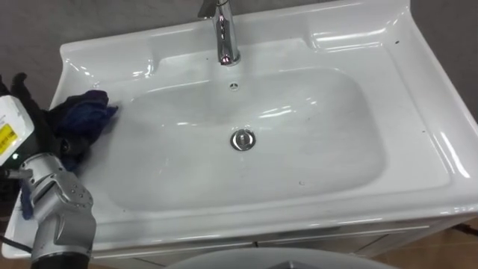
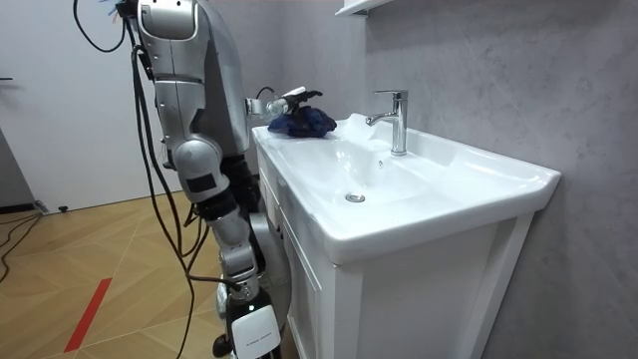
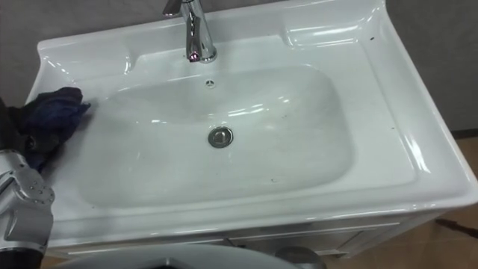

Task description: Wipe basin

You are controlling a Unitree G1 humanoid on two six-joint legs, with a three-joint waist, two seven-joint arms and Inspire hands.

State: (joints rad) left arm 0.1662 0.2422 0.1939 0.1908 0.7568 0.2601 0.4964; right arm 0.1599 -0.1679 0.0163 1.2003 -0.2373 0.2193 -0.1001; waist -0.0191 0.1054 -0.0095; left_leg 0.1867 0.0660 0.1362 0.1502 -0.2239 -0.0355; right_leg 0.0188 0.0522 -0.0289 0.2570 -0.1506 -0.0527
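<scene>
1. Left eye view: left hand (image 1: 30, 123) sits against the blue cloth (image 1: 84, 113) on the basin (image 1: 418, 90) rim's left; whether it grasps the cloth cannot be told.
2. Keep the cloth flat and sweep overlapping strokes past the drain (image 1: 242, 140).

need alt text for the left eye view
A white basin seen from above, with a chrome tap at the back and a drain in the middle. On its left rim, the robot's left hand meets a bunched dark blue cloth.
</scene>
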